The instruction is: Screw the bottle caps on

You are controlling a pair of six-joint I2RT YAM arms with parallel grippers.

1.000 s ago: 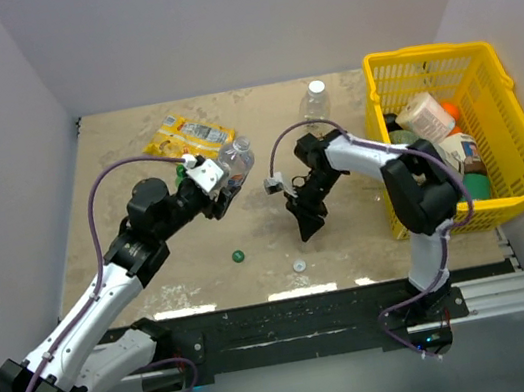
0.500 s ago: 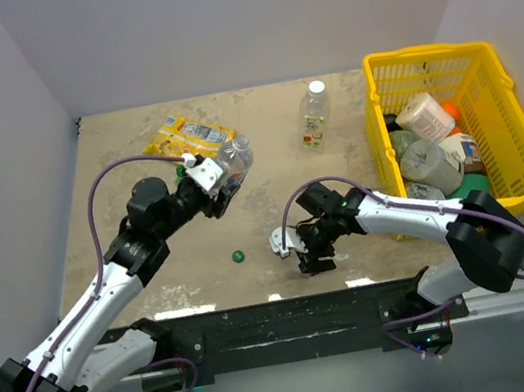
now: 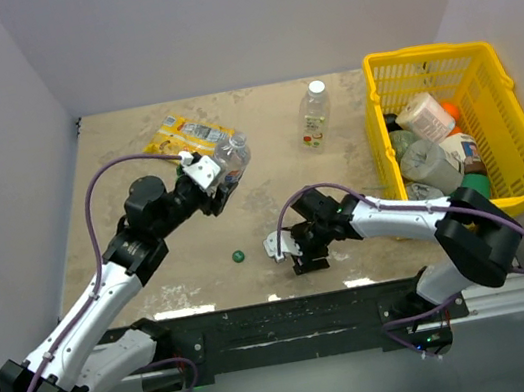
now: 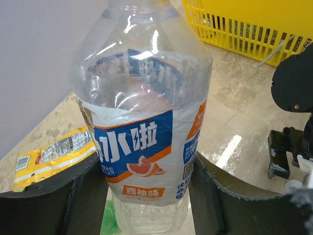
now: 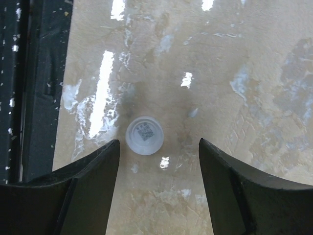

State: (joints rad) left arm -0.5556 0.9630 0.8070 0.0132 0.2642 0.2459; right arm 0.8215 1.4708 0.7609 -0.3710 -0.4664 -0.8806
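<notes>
The white cap (image 5: 144,135) lies flat on the table (image 5: 254,73), near the front edge, between the jaws of the right gripper (image 3: 302,256). The jaws are spread wide and do not touch it. The cap sits closer to one jaw, so a squeeze could flick it away. The left gripper (image 3: 217,186) pinches a clear bottle (image 4: 146,107) and holds it up. Its blue label says 水啦 and 西柚味, with a pink fruit slice.
</notes>
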